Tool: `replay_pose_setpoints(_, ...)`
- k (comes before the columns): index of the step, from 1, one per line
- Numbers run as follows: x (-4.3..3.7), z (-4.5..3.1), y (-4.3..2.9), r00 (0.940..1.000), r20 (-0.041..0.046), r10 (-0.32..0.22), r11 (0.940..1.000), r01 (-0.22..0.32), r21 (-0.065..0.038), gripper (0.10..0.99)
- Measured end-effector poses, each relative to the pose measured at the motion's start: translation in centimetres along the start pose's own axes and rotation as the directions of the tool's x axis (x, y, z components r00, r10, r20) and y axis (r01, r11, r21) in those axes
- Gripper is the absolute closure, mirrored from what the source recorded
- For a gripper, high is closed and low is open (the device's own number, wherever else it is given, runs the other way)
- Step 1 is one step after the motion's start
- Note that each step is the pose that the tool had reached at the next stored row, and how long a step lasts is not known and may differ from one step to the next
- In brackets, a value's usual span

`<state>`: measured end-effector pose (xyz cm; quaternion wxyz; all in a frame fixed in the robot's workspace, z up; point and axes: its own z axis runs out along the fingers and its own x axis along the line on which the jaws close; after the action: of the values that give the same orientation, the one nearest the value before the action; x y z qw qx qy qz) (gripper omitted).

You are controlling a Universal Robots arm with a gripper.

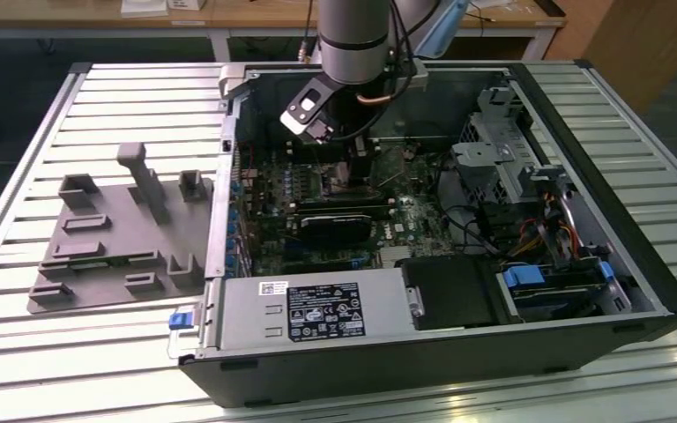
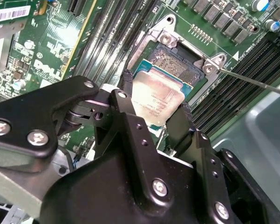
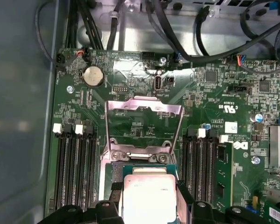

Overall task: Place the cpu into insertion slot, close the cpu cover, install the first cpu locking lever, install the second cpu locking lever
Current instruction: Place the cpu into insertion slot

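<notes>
- Small flat square chip with a pale silvery-grey metal top on a green carrier, the cpu (image 2: 160, 93): clamped by two opposite edges, so its flat face lies roughly parallel to the socket below. It hangs just over the near part of that socket and, by my judgement, is not yet seated.
- Small square black insertion slot (image 2: 174, 63) with a dark pin field and a silvery rim: set into the green circuit board (image 3: 214, 107). The far strip of the pin field is bare beyond the chip's edge, and the rest lies under the chip.
- Thin square silvery metal frame plate with a window, the cpu cover (image 3: 144, 105): swung up at the socket's far edge and standing open, which leaves the way down free.
- Thin bare metal rod (image 2: 256, 81): runs out from a corner bracket of the socket. It is probably a locking lever, unlatched.
- Black two-fingered claw, the gripper (image 3: 147, 187): narrowed to the chip's width, with one of its fingers (image 2: 123, 91) against each side of the chip.
- Black computer case (image 1: 433, 370): lies open on its side on a slatted metal table (image 1: 138, 97), so the board faces up to the arm.
</notes>
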<state>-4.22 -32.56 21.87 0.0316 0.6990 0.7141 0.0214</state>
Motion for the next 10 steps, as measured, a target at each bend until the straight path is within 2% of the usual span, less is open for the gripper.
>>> replay_pose_setpoints(10,0.44,0.49,-0.38,0.9999,0.0007,0.01,0.9999,-0.01,0.0,0.549)
